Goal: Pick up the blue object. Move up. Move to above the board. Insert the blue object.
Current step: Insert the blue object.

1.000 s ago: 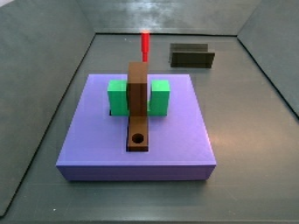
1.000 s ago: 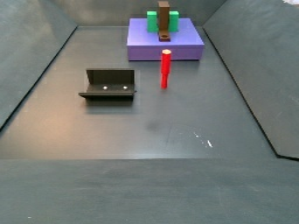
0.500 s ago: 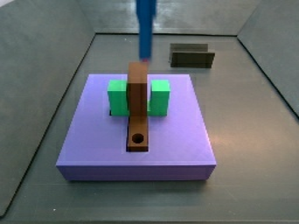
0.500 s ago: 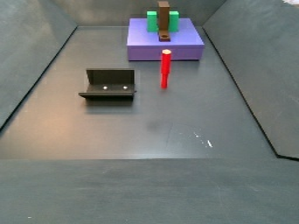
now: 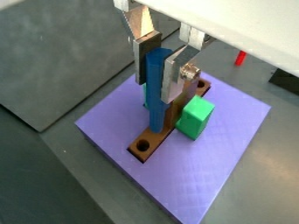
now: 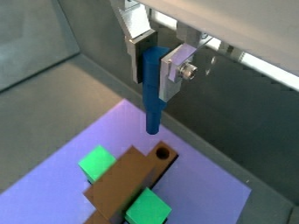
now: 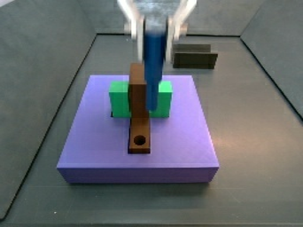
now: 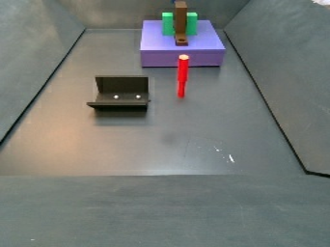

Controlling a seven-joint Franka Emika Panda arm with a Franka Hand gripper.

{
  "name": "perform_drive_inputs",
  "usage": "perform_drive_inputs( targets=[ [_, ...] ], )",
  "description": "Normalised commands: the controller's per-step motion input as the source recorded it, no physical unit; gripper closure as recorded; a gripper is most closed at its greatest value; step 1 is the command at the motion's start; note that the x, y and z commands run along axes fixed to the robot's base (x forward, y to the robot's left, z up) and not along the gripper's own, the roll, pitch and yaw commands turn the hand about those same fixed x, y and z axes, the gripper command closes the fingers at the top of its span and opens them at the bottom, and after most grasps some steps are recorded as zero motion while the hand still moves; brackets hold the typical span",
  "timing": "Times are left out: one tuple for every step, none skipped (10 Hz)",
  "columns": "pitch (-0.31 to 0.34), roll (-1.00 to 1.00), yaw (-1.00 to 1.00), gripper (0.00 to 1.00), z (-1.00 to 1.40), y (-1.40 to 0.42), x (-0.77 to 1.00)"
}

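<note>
Whereas half a second ago only the blue object showed at the top edge of a side view, the end effector (image 7: 154, 27) has now come down into that frame, its silver fingers (image 5: 176, 72) clamped on the blue object (image 7: 153, 66) and holding it upright over the board (image 7: 138, 111). In both wrist views the peg's lower end hangs in the air, near but short of the round hole (image 6: 163, 155) at the board's end and not touching it. The board, a long narrow brown plank, runs lengthwise along the purple slab (image 7: 178, 151) and passes between the two green blocks (image 7: 161, 99), which sit beside it at mid-length. Around the board's hole end the slab lies bare out to its edges. Off the slab, on the dark grey bench (image 8: 194, 145), the red peg (image 8: 182, 76) stands upright just beside the slab's near edge, and the fixture (image 8: 120, 94) stands well apart from it, with open floor between them. The peg is a stepped rod, narrower at its lower end; the slab and blocks are flat-faced and matte.
</note>
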Motion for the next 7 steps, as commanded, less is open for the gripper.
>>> perform_drive_inputs(
  targets=[
    [-0.031,0.38,0.14,1.00,-0.60,-0.20,-0.07],
    [-0.017,0.17,0.01,1.00,-0.65,-0.12,0.00],
    [0.000,0.11,0.00,1.00,-0.51,-0.12,-0.05],
    [0.003,0.00,0.00,1.00,-0.28,-0.08,0.00],
    [0.024,-0.06,0.00,1.00,-0.12,-0.02,0.00],
    [0.026,-0.06,0.00,1.00,-0.03,-0.02,0.00],
    [0.010,-0.06,0.00,1.00,0.00,-0.01,-0.10]
  ],
)
